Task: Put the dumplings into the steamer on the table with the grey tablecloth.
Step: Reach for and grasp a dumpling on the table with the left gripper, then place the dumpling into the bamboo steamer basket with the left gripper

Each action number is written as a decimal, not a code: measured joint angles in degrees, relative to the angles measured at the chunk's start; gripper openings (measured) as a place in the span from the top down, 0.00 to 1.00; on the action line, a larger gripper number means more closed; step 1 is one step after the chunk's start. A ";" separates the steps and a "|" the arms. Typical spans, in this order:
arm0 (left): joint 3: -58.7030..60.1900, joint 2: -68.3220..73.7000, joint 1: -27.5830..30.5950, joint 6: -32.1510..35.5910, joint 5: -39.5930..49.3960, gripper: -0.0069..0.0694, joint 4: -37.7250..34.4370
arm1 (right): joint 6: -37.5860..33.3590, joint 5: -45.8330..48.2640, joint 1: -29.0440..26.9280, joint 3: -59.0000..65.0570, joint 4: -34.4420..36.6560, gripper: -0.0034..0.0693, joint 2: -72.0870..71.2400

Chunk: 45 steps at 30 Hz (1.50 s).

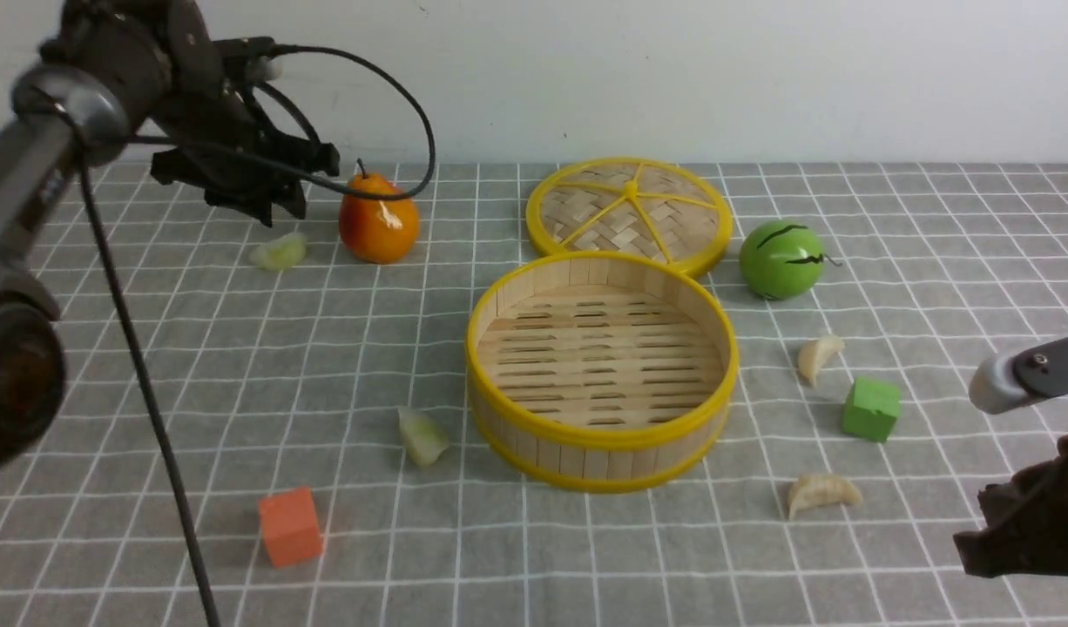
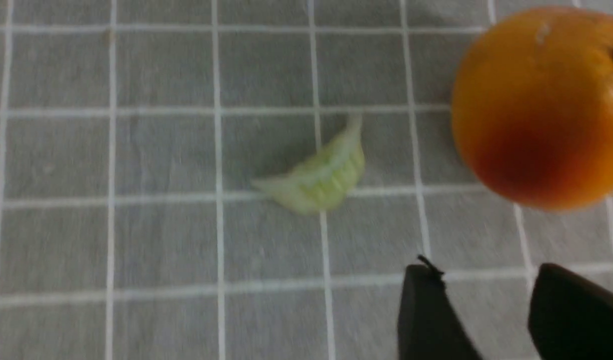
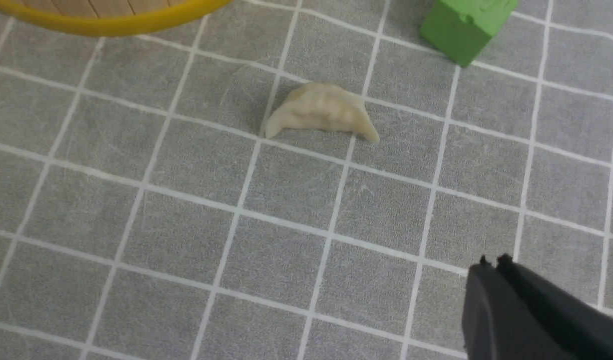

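Note:
The bamboo steamer (image 1: 600,435) stands empty at the middle of the grey tablecloth (image 1: 194,348). One pale green dumpling (image 1: 279,251) lies at the far left, also in the left wrist view (image 2: 319,182). My left gripper (image 1: 264,205) hovers above and behind it, open and empty (image 2: 486,272). A second green dumpling (image 1: 422,434) lies left of the steamer. Two cream dumplings (image 1: 819,356) (image 1: 821,493) lie to its right; the nearer one shows in the right wrist view (image 3: 322,113). My right gripper (image 3: 492,261) is shut and empty, low at the right edge.
An orange toy pear (image 1: 378,219) stands right beside the far green dumpling. The woven lid (image 1: 628,212) lies behind the steamer, with a green round fruit (image 1: 781,259) to its right. A green cube (image 1: 871,407) sits between the cream dumplings. An orange cube (image 1: 290,526) sits front left.

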 joint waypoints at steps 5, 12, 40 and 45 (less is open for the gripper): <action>-9.56 9.02 0.00 -5.69 -0.24 0.17 5.40 | -0.05 -1.53 0.00 -0.17 -0.49 0.96 0.31; -10.62 10.17 0.63 -7.29 -9.41 0.15 10.51 | -0.05 -1.77 0.00 -0.17 -0.90 0.96 1.16; -10.69 7.43 -0.18 -1.77 5.30 0.66 3.43 | -0.05 3.54 0.00 -0.17 0.28 0.96 1.15; -10.69 -0.68 -1.40 -2.14 12.52 0.66 -4.62 | -0.05 1.22 0.00 -0.17 3.23 0.96 1.15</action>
